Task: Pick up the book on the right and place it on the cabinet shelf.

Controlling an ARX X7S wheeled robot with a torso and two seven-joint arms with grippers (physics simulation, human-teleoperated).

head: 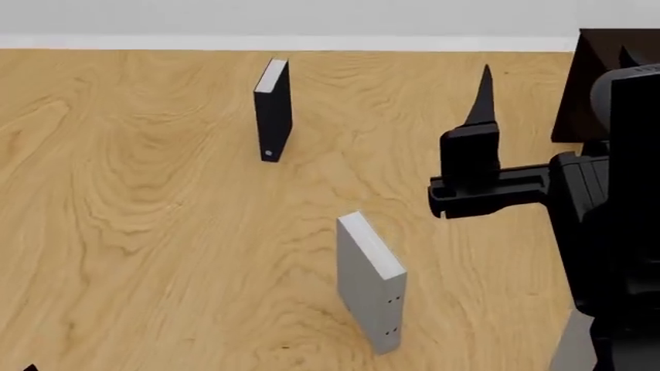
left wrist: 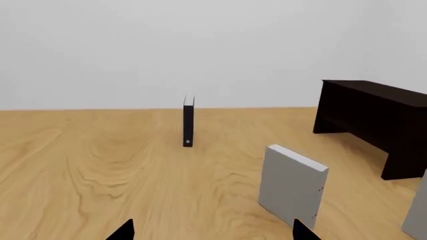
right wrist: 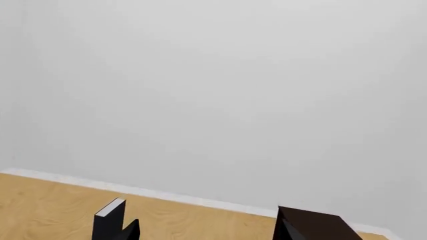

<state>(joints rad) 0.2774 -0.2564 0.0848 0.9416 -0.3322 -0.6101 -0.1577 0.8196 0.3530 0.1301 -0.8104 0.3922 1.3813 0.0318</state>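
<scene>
The book [head: 369, 282], thick and light grey with white page edges, stands upright on the wooden floor, right of a thinner black book [head: 272, 112]. In the left wrist view the book [left wrist: 291, 186] stands just beyond one fingertip of my left gripper [left wrist: 213, 232], which is open and empty. My right gripper [right wrist: 208, 232] is open too, raised above the floor and aimed at the wall. One of its fingers [head: 483, 97] points up, to the right of and beyond the book. The dark cabinet [left wrist: 373, 117] stands at the far right; I cannot make out its shelf.
Wood floor [head: 154, 216] runs back to a white wall [left wrist: 200, 50]. The black book [left wrist: 188, 125] stands alone farther back. A pale grey object [left wrist: 417, 212] shows at the picture's edge beside the book. My right arm [head: 608, 216] fills the head view's right side.
</scene>
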